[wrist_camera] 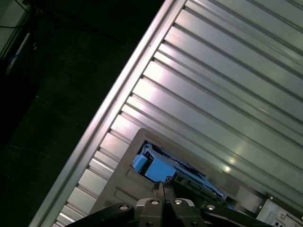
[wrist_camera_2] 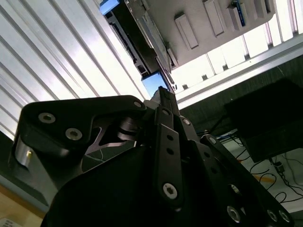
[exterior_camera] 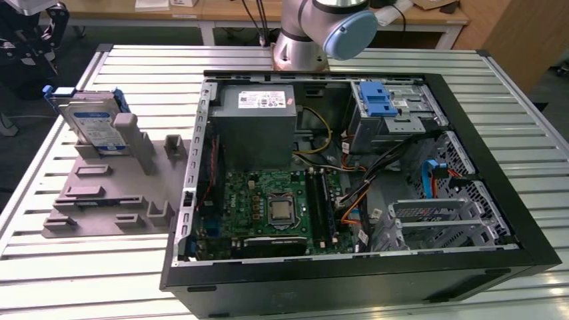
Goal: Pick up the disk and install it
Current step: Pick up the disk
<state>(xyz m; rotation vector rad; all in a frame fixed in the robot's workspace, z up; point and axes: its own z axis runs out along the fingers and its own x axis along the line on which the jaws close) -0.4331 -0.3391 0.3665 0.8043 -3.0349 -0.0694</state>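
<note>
Now, disk (exterior_camera: 93, 123) stands on edge in grey fixture (exterior_camera: 106, 193) on slatted table (exterior_camera: 80, 273), at exterior view's left, well apart from open case (exterior_camera: 498, 173). Your gripper (wrist_camera: 163, 188) points straight at it. In first wrist view fingertips sit pressed together, nothing between them, with disk's blue edge (wrist_camera: 154, 169) just beyond tips. In second wrist view same blue corner (wrist_camera_2: 154, 82) shows just past finger end. You cannot tell whether tips touch disk. Bay with blue latch (exterior_camera: 378, 100) sits inside case, toward exterior view's right.
</note>
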